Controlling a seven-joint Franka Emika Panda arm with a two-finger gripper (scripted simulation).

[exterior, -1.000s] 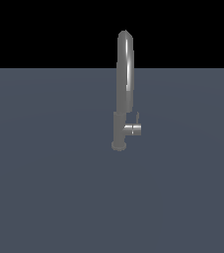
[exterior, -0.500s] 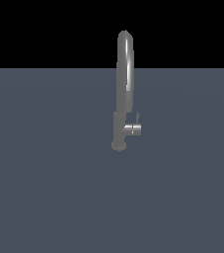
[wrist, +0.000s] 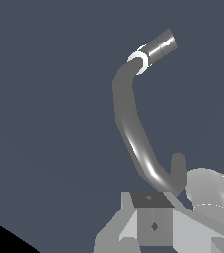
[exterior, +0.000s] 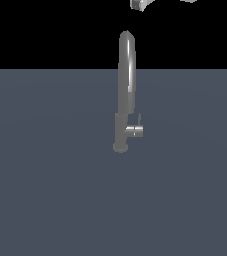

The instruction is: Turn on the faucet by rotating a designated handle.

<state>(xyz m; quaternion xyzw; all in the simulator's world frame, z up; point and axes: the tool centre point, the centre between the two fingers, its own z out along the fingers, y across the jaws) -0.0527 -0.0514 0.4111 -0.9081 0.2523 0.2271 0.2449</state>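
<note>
The faucet (exterior: pixel 125 90) stands upright in the middle of the exterior view, a tall grey tap with a high arched spout. The handle (exterior: pixel 135 131), a short shiny stub with a thin lever rod, juts from the lower post toward the exterior view's right. Only a white piece of my gripper (exterior: pixel 140 4) shows at the top edge, high above the spout and apart from it. In the wrist view the faucet (wrist: pixel 130 123) curves away below grey gripper parts (wrist: pixel 153 225), and the handle (wrist: pixel 160 45) shows far off. Whether the jaws are open is not visible.
The faucet stands on a flat dark blue-grey surface (exterior: pixel 45 190). A second white arm part (exterior: pixel 187 1) shows at the top edge of the exterior view.
White arm parts have come into the exterior view at the top edge above the spout. The faucet and handle have not moved.
</note>
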